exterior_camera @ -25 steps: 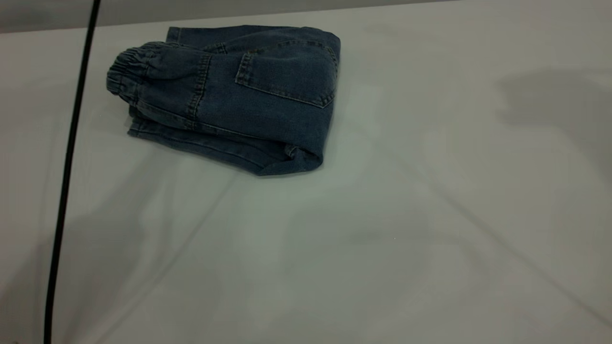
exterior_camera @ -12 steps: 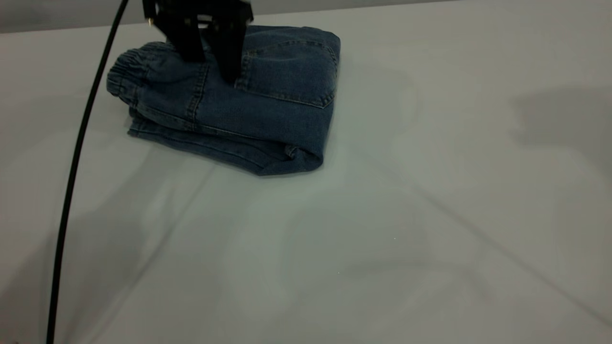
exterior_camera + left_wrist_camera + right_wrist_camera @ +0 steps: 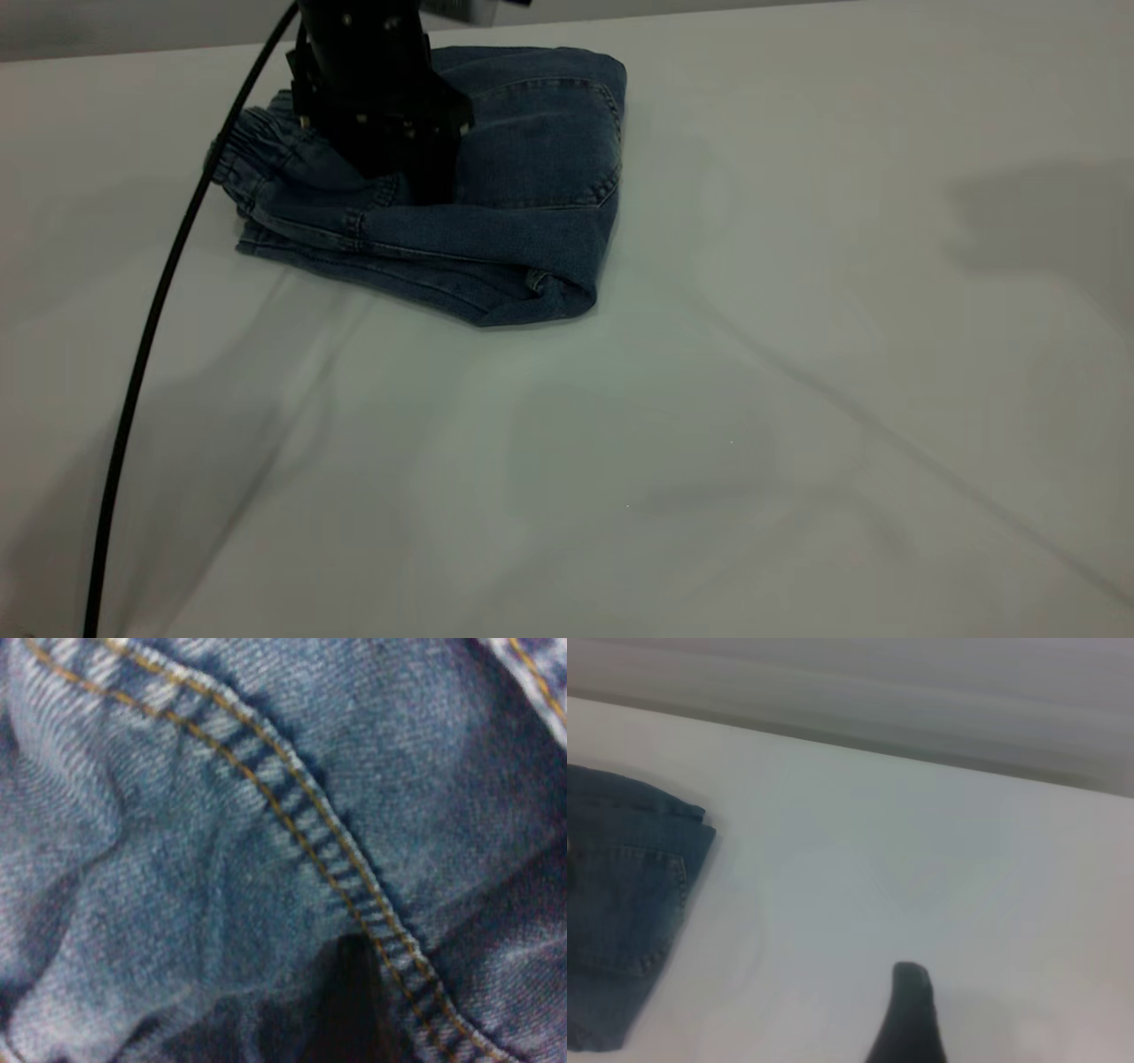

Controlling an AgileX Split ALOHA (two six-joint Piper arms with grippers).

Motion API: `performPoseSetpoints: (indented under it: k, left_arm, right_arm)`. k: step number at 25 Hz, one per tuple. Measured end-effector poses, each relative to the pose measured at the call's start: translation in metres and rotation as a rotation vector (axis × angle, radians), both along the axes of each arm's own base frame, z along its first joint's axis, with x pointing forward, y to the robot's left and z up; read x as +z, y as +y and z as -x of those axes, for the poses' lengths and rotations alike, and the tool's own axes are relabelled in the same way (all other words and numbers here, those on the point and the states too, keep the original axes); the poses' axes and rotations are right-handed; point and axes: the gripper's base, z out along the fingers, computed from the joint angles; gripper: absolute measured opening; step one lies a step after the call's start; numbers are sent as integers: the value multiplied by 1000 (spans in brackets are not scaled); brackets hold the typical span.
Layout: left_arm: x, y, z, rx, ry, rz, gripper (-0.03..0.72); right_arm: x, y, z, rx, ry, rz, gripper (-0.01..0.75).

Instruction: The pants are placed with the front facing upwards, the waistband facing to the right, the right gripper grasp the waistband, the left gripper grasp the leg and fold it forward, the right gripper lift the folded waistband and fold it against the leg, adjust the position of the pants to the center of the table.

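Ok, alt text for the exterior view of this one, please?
A black gripper presses down on folded blue denim pants near the far left of a white table. The gathered waistband points left, and a thin black cable trails toward the near edge.

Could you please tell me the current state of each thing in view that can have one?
pants: folded into a compact bundle, lying on the table.
waistband: gathered, at the bundle's left end.
left gripper: pressed down onto the pants.
right gripper: off the pants, above bare table.
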Motion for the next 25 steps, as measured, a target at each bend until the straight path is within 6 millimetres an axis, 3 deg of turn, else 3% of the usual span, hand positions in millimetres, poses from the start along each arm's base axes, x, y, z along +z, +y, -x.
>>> performPoseSetpoints:
  k: [8, 25]
  left_arm:
    - [-8, -9, 7, 65, 57, 11, 526]
    - [-9, -93, 58, 130, 160, 4, 526]
  right_arm:
    - [0, 0, 0, 1, 0, 1, 496]
    - [0, 0, 0, 3, 1, 0, 496]
